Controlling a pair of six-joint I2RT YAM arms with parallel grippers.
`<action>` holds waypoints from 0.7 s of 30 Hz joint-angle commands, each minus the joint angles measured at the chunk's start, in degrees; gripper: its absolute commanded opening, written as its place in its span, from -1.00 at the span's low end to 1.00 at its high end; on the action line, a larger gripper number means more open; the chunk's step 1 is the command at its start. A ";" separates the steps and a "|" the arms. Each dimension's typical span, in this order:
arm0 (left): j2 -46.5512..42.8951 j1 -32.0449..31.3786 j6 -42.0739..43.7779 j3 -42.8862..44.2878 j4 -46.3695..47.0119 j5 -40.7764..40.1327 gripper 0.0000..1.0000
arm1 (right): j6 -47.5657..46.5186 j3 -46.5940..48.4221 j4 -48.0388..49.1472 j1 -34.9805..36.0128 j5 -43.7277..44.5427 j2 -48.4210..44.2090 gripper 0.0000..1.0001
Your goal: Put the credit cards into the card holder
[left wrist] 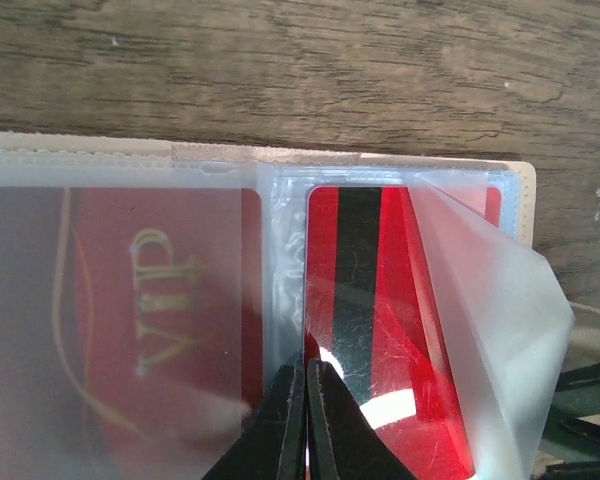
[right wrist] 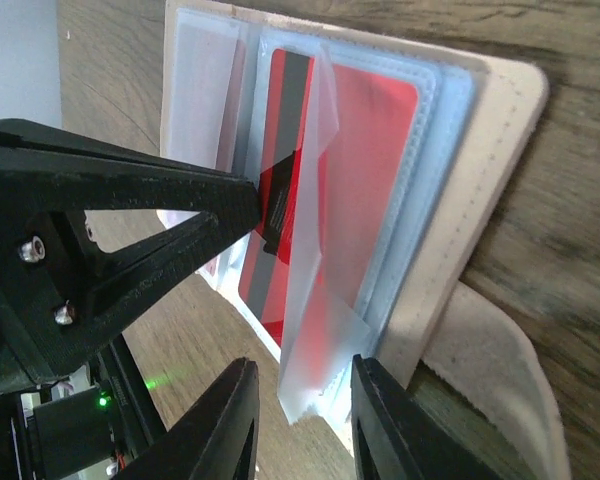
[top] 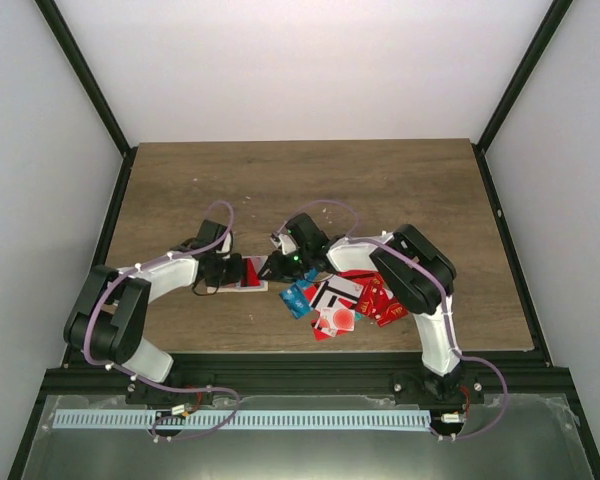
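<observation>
The beige card holder [top: 248, 287] [left wrist: 521, 196] [right wrist: 477, 214] lies open on the table, its clear sleeves facing up. My left gripper [left wrist: 307, 378] [top: 238, 272] [right wrist: 263, 212] is shut on the edge of a red credit card [left wrist: 387, 330] [right wrist: 286, 250] with a black stripe, which sits partly under a lifted clear sleeve flap [left wrist: 488, 320] [right wrist: 315, 330]. My right gripper [right wrist: 305, 425] [top: 276, 265] is open, and the flap's loose end hangs between its fingers. Another red card marked VIP [left wrist: 160, 300] sits in the left sleeve. The heap of credit cards [top: 345, 300] lies to the right.
The holder's snap tab [right wrist: 495, 405] sticks out beside my right gripper. Both arms meet over the holder left of the table's middle. Black frame rails [top: 280, 360] run along the near edge, and bare wood [top: 310, 180] lies behind.
</observation>
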 commanded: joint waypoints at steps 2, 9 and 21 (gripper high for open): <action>2.37 -0.14 -0.49 -3.36 1.47 2.59 -0.92 | 0.31 3.08 -0.50 0.53 0.60 2.23 -0.43; 2.34 -0.13 -1.05 -5.04 3.73 5.63 -0.92 | 0.33 3.48 -0.06 0.49 0.10 3.20 -0.42; 1.82 -0.21 -2.76 -7.38 6.77 9.91 -0.92 | -0.45 3.33 0.34 0.52 -0.84 0.54 -0.42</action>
